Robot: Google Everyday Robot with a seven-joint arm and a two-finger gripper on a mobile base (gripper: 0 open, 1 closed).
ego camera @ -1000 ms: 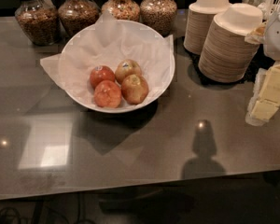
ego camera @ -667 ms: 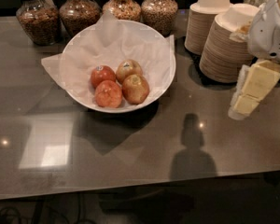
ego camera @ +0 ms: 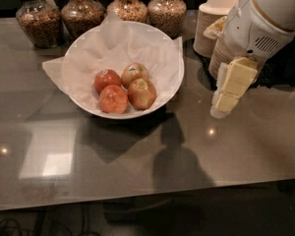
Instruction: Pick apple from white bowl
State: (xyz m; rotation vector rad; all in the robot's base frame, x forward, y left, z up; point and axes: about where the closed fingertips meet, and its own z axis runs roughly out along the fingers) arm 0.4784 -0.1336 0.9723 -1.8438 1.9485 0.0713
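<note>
The white bowl [ego camera: 83, 48], lined with crumpled white paper, stands on the dark counter at centre left. It holds several apples. The golden-yellow apple with a russet blush [ego camera: 141, 93] lies at the front right of the group. Two redder apples [ego camera: 107, 79] [ego camera: 113, 99] lie to its left, and a paler apple with a small sticker [ego camera: 134, 73] lies behind it. My gripper [ego camera: 222, 104] hangs from the white arm at the right, above the counter. It is to the right of the bowl's rim, apart from it, and holds nothing that I can see.
Several glass jars of grains [ego camera: 37, 21] stand along the back edge. Two stacks of tan disposable bowls [ego camera: 221, 53] stand at the back right, partly behind my arm. The counter's front edge [ego camera: 147, 198] runs across the bottom.
My arm has come further into view from the right edge and moved left, bringing the gripper closer to the bowl. The bowl and apples have not moved.
</note>
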